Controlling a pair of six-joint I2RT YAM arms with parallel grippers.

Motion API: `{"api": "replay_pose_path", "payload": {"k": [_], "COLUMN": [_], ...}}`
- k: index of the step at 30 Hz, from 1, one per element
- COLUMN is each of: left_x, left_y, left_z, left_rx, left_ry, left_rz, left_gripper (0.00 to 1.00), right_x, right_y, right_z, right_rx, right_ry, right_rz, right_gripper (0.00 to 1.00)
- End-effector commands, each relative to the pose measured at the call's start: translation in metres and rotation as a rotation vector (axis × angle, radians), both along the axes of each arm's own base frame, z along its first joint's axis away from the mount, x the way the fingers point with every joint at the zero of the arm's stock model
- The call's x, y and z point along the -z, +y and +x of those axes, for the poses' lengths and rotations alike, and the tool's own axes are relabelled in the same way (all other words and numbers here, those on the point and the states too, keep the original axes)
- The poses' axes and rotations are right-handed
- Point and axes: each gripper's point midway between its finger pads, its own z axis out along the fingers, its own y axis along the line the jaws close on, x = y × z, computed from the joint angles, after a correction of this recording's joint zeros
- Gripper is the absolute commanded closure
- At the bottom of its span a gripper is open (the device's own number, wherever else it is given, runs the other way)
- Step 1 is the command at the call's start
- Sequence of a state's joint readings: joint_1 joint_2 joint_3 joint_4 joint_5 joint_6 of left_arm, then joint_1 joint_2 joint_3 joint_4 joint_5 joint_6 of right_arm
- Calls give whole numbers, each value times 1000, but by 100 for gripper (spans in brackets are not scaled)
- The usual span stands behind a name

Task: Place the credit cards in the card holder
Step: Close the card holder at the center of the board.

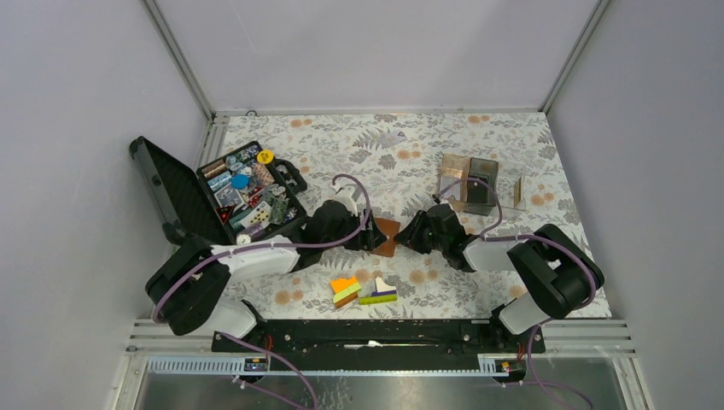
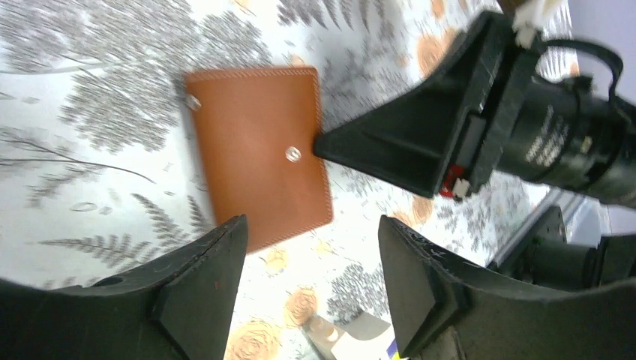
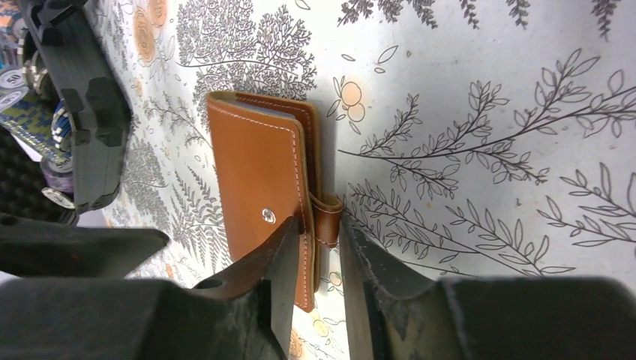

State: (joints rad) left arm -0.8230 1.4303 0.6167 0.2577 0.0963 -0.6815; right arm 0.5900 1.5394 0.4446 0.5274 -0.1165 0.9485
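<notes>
The card holder (image 1: 388,231) is hemmed in by the left gripper (image 1: 372,240) and right gripper (image 1: 406,240); open desk (image 1: 401,141) is seen beyond.

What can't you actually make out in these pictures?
Credit cards: none recognisable; the contents of the black case are too small in the top view.
Card holder slots: hidden, as it lies folded shut in both wrist views.
Holder in the top view: only its edges covered by the two arms.
Right end effector: it straddles the snap tab; contact unclear, right wrist view.

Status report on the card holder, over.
Left end effector open, empty. Right end effector straddles snap tab of card holder. Holder closed, flat. Nothing obstructing.
</notes>
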Motion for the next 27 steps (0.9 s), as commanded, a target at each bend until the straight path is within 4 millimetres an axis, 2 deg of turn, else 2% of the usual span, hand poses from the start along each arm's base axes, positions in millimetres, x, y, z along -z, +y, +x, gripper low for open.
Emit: {"api": "replay_pose_path", "payload": {"k": [1, 4, 7, 13, 16, 19, 20, 22, 24, 27], "left_x": [-6, 8, 18, 29, 29, 25, 25, 24, 19, 0], "left_y": [18, 15, 5, -6, -9, -15, -16, -17, -15, -4], "left_z": [26, 32, 30, 27, 26, 26, 27, 27, 29, 29], "left_rx": [-90, -92, -65, -59, -57, -40, -40, -38, -40, -42], "left_ry": [17, 106, 176, 238, 241, 229, 230, 230, 218, 171], "left_rz": [-4, -22, -54, -111, -146, -207, -216, -226, -239, -269], "left_gripper": [33, 35, 39, 47, 52, 63, 68, 86, 100, 100], "right_x": [19, 23, 29, 34, 35, 34, 32, 24, 8, -26], "right_y": [-18, -18, -18, -17, -17, -14, -13, -11, -11, -17], "right_z": [4, 4, 2, 1, 1, -1, -1, -1, 0, 2], "right_rx": [39, 32, 26, 19, 14, 1, -5, -16, -30, -51], "right_ry": [31, 43, 60, 73, 76, 74, 65, 42, -4, -103], "right_rz": [-134, -143, -149, -158, -159, -144, -134, -115, -110, -123], "right_gripper": [69, 72, 77, 80, 81, 81, 81, 81, 75, 60]}}
